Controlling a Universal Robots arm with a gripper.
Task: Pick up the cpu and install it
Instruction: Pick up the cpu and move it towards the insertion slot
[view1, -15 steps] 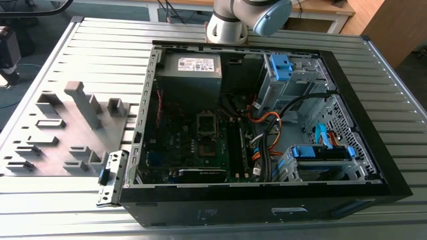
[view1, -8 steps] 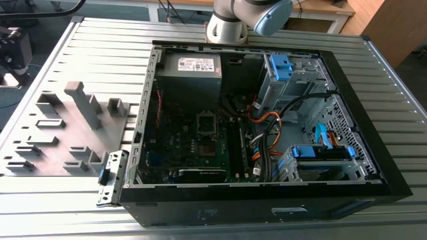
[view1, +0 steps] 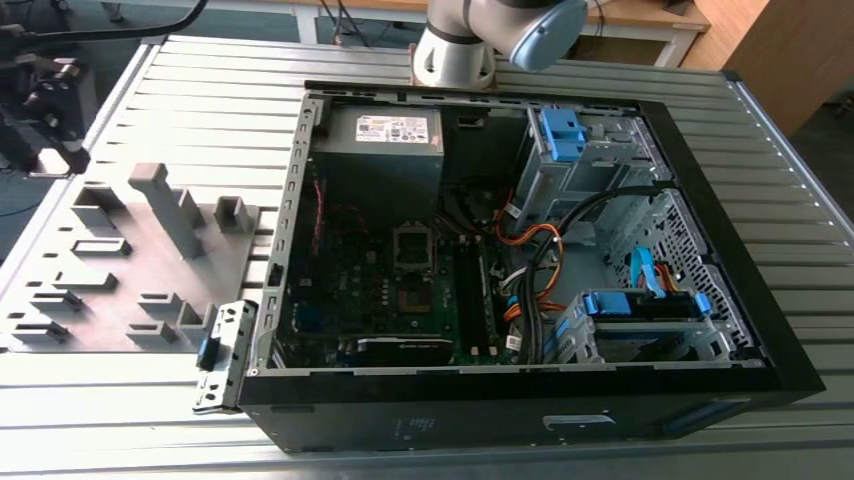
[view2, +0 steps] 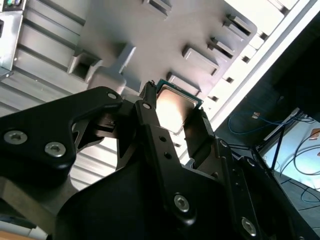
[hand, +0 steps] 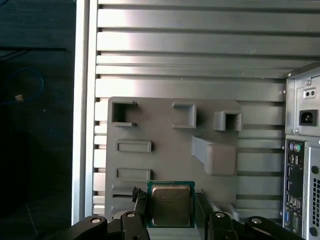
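Fixture plate, grey, with raised blocks and pockets, lies on the slatted metal table at the exterior view's left. Just beside it, toward the middle, lies the open computer case, side panel off and interior facing up. Inside, against the far wall, is the grey power-supply box. Nearer the middle of the dark board is the silver socket frame with its dark centre. Behind the case the arm rises from the table. Toward the exterior view's right are drive cages with blue clips, and black and orange cables run between cages and board. In the first wrist view the gripper is over the fixture plate, with the case's rear panel off to one side. The cpu, a green-rimmed square with a pale silvery top, sits squarely between the two black fingers, one against each of two opposite edges, flat top facing the camera. The second wrist view shows the same grip from a slant. The fingers are closed onto the chip's sides, its top bare between them, with the plate's pockets behind it. The chip hangs clear of the plate.
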